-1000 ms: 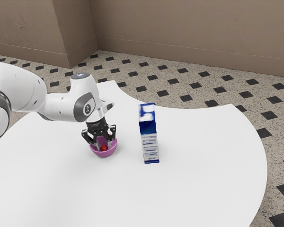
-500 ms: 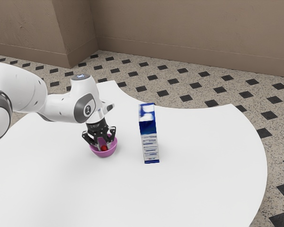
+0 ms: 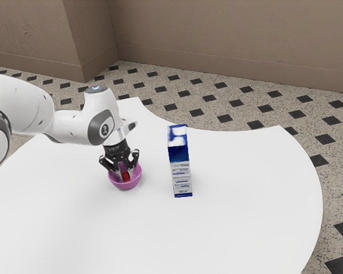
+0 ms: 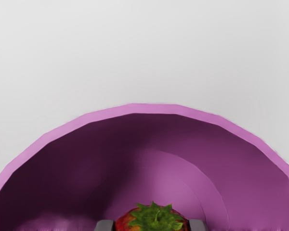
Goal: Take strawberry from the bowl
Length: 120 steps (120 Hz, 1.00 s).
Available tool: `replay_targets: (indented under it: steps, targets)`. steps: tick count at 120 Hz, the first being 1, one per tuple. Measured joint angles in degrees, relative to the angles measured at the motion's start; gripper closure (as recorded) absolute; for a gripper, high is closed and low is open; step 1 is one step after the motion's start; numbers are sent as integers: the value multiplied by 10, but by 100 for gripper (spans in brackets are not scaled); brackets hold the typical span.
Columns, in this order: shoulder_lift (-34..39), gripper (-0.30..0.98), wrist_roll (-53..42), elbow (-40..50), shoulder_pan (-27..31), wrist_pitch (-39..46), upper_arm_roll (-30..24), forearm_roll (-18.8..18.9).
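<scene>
My gripper (image 3: 126,173): it is pinching the strawberry (image 4: 156,220) from two sides.
Strawberry: green leaves up, within the purple bowl (image 3: 126,185); if it touches the bottom, I cannot tell.
Carton (image 3: 179,155): upright on the white table (image 3: 240,217), near the bowl.

Arm (image 3: 74,127) bent, hand (image 3: 126,175) pointing down, fingers (image 4: 198,225) clamped.

Bright, soft light leaves the table (image 3: 240,222) almost featureless (nearly washed out); in the wrist view, shadow deepens inside the bowl (image 4: 154,109) at lower left.
</scene>
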<state>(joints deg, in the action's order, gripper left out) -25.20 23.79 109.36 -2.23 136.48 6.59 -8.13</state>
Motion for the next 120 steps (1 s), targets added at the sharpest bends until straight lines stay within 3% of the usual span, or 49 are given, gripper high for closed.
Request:
replay_targets:
  steps: [38,57,91,120]
  targets:
    - [115,63,8,-6,-40,-10,2,28]
    - [127,63,10,-71,-86,-12,1,35]
    - [28,62,13,-212,-170,-13,1,35]
    - [-88,62,15,-294,-187,-12,-2,33]
